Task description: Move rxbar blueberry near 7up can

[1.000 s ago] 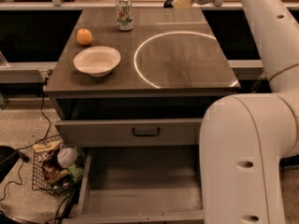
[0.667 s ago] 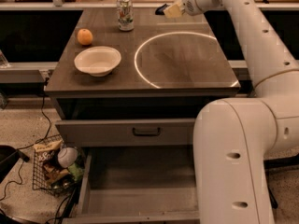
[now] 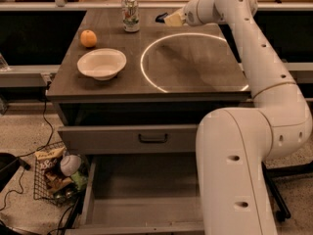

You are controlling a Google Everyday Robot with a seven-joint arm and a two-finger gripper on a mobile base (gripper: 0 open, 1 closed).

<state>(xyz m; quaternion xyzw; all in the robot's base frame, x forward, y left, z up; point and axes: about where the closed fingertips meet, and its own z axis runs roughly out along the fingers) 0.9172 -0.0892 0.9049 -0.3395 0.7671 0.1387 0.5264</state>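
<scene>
The 7up can (image 3: 130, 13) stands upright at the back of the table, left of centre. My gripper (image 3: 165, 18) hangs over the table's back edge, a short way right of the can. Its fingers are closed on a small dark flat thing, the rxbar blueberry (image 3: 160, 17); only its dark end shows at the fingertips. The bar is held above the tabletop and does not touch the can.
An orange (image 3: 88, 38) and a white bowl (image 3: 101, 63) sit on the left part of the dark table (image 3: 195, 67). A bright ring of light lies on the tabletop. The bottom drawer (image 3: 142, 204) is pulled open. A wire basket (image 3: 55, 176) of items stands on the floor at left.
My gripper has moved left along the table's back edge with the dark bar in it, closer to the can. The can, orange and bowl have not moved.
</scene>
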